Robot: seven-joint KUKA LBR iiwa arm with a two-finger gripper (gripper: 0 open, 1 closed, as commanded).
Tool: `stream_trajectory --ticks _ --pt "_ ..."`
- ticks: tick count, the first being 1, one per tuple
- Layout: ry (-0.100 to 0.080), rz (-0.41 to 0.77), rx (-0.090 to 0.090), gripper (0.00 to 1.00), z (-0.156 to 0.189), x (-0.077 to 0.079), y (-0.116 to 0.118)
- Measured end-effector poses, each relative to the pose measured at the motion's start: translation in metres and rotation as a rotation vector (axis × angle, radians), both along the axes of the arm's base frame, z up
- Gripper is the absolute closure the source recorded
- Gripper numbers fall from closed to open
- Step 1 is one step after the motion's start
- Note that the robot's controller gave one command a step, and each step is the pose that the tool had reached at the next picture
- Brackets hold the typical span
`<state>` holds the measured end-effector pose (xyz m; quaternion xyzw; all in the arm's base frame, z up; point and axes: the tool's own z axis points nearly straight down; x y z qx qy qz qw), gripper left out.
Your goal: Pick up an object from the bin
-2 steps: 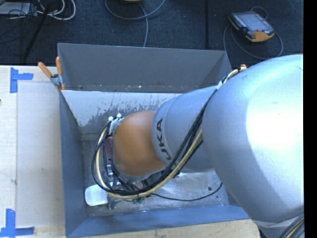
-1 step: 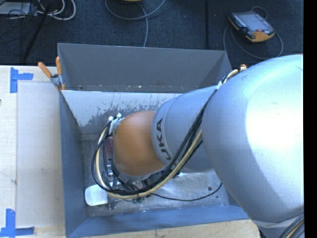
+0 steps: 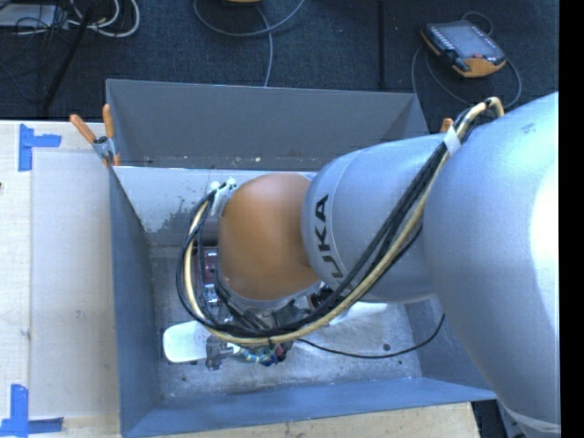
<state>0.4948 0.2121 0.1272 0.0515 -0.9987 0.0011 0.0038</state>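
Observation:
My gripper (image 3: 215,352) is low in the bin's front left part, mostly hidden under the arm's orange cover and cables. A flat white thing with rounded ends (image 3: 182,343) lies on the bin floor right beside it, to its left and touching or nearly touching it. Part of this white thing runs under the gripper, out of sight. Whether anything is held I cannot see.
The arm reaches in from the right and covers the middle and right of the bin. Another pale white patch (image 3: 370,311) shows on the floor at the arm's lower edge. A thin black cable loops over the floor at the front right.

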Motion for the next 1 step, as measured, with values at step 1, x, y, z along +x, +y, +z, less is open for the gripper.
stream_trajectory --ticks 1 --pt "-0.003 0.048 0.001 1.0 0.0743 -0.014 0.0082"
